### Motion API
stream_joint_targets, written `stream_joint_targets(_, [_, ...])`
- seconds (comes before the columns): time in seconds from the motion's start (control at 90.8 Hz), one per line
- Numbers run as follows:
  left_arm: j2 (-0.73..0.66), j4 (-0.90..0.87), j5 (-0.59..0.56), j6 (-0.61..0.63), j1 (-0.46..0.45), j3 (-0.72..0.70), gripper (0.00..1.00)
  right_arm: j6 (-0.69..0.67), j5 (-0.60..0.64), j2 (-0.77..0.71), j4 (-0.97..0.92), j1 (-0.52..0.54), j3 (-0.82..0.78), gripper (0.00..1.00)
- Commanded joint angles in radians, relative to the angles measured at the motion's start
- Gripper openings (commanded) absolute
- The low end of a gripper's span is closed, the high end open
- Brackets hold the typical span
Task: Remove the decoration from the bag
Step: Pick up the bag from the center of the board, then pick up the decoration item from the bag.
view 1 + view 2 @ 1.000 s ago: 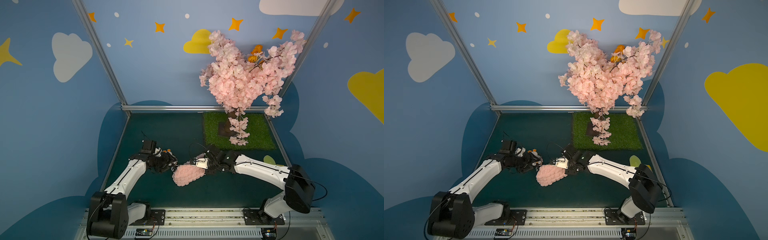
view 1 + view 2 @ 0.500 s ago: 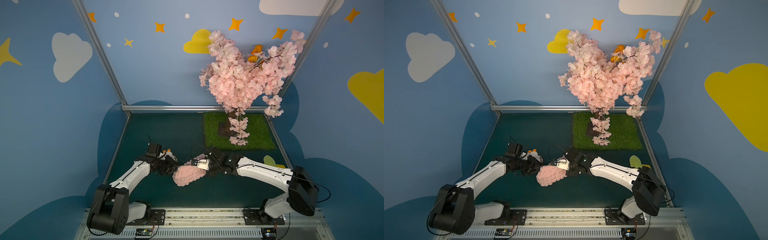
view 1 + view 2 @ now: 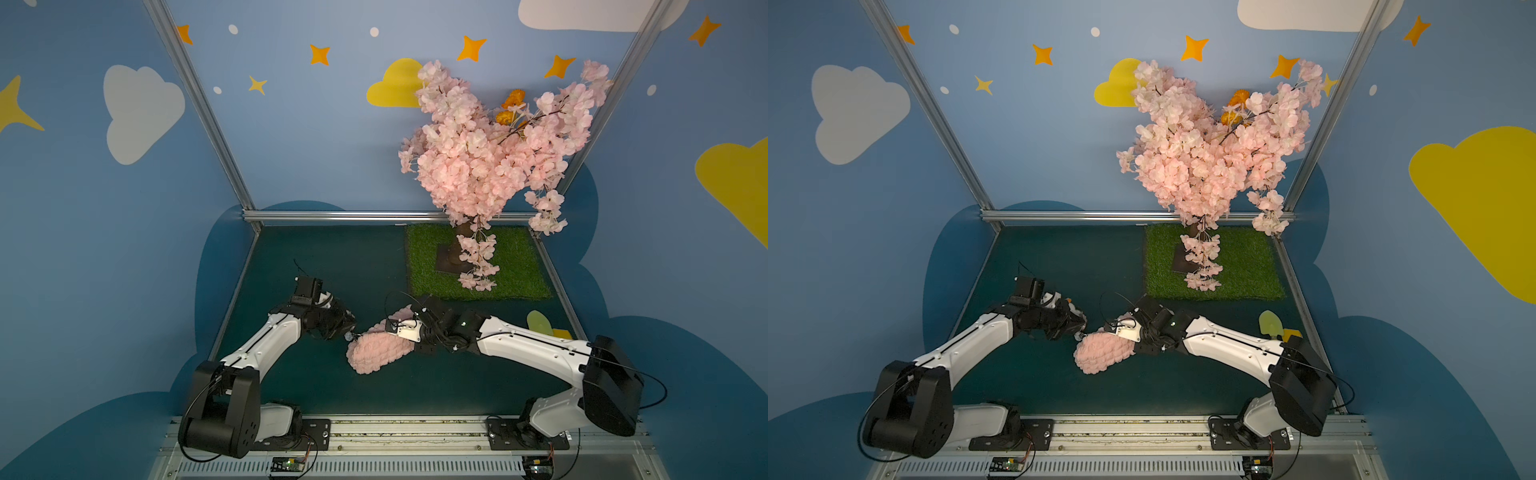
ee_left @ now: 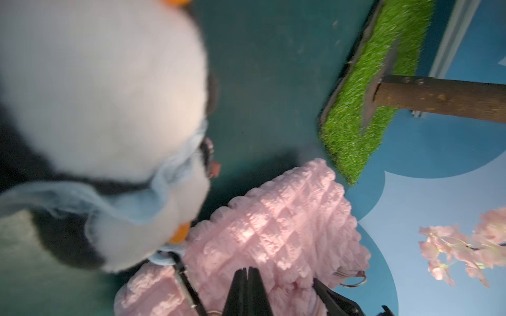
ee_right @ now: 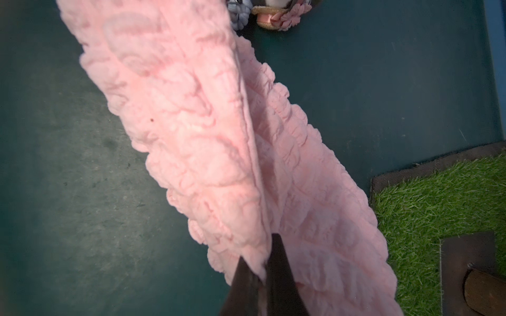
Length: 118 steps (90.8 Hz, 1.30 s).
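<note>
My right tool (image 5: 264,262) is clamped tight on a fold of the pink bag (image 3: 380,351), which lies mid-surface (image 3: 332,266) between my arms, while my left tool (image 4: 247,273) is fully closed, tips against the bag's fabric beside the penguin plush (image 4: 101,104), pinching nothing I can make out.

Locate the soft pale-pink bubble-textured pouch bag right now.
In a top view the pale-pink bubble-textured pouch bag lies beside the left gripper, front-left of the green grass mat. The right wrist view shows the right gripper pinching its edge.
</note>
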Motion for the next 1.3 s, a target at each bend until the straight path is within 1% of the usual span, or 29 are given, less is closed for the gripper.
stream_joint_targets(0.0, [-0.07,-0.064,-0.01,0.044,0.022,0.033,0.03,0.017,0.017,-0.034,0.03,0.002,-0.008,0.0])
stream_joint_targets(0.187, [-0.126,-0.118,0.007,0.061,0.039,0.007,0.02,0.023,0.014,-0.024,0.04,-0.006,-0.004,0.0])
stream_joint_targets(0.209, [-0.13,-0.128,0.01,0.063,0.039,0.003,0.04,0.024,0.013,-0.024,0.041,-0.006,-0.002,0.0])
stream_joint_targets(0.22, [-0.132,-0.135,0.012,0.063,0.039,0.001,0.06,0.024,0.013,-0.024,0.041,-0.006,-0.002,0.0])
stream_joint_targets(0.242, [-0.135,-0.149,0.013,0.065,0.038,-0.003,0.13,0.023,0.014,-0.025,0.043,-0.005,-0.003,0.0])
stream_joint_targets(0.297, [-0.15,-0.171,0.017,0.058,0.038,-0.022,0.28,0.021,0.019,-0.03,0.046,-0.003,-0.006,0.0])
stream_joint_targets(0.363, [-0.178,-0.18,0.034,0.02,0.037,-0.061,0.41,0.021,0.022,-0.037,0.05,-0.003,-0.015,0.0])
stream_joint_targets(0.385, [-0.191,-0.183,0.038,0.006,0.036,-0.072,0.44,0.02,0.022,-0.04,0.051,-0.003,-0.015,0.0])
stream_joint_targets(0.418, [-0.207,-0.183,0.045,-0.011,0.033,-0.097,0.46,0.022,0.022,-0.042,0.049,-0.002,-0.017,0.0])
stream_joint_targets(0.485, [-0.23,-0.176,0.05,-0.044,0.019,-0.134,0.57,0.024,0.019,-0.043,0.049,-0.003,-0.017,0.0])
stream_joint_targets(0.518, [-0.234,-0.174,0.05,-0.054,0.009,-0.148,0.6,0.024,0.019,-0.042,0.05,-0.001,-0.018,0.0])
stream_joint_targets(0.595, [-0.224,-0.155,0.056,-0.074,-0.009,-0.177,0.61,0.025,0.019,-0.039,0.051,0.0,-0.017,0.0])
stream_joint_targets(0.716, [-0.194,-0.046,0.035,-0.113,-0.013,-0.212,0.61,0.028,0.013,-0.034,0.048,0.003,-0.013,0.0])
stream_joint_targets(0.881, [-0.065,0.095,0.03,-0.128,0.011,-0.179,0.6,0.035,0.013,-0.037,0.045,0.013,-0.023,0.0])
stream_joint_targets(0.958, [-0.034,0.147,0.029,-0.136,0.03,-0.159,0.61,0.04,0.017,-0.043,0.035,0.014,-0.028,0.0])
stream_joint_targets(1.079, [0.016,0.106,0.046,-0.105,0.012,-0.12,0.61,0.046,0.02,-0.052,0.033,0.014,-0.038,0.0])
stream_joint_targets(1.167, [0.033,0.116,0.053,-0.117,-0.006,-0.17,0.61,0.049,0.02,-0.052,0.032,0.013,-0.036,0.0])
stream_joint_targets(1.222, [0.033,0.161,0.047,-0.137,-0.009,-0.207,0.61,0.054,0.02,-0.052,0.033,0.012,-0.034,0.0])
stream_joint_targets(1.288, [0.05,0.172,0.037,-0.136,-0.015,-0.202,0.59,0.057,0.013,-0.052,0.034,0.011,-0.034,0.0])
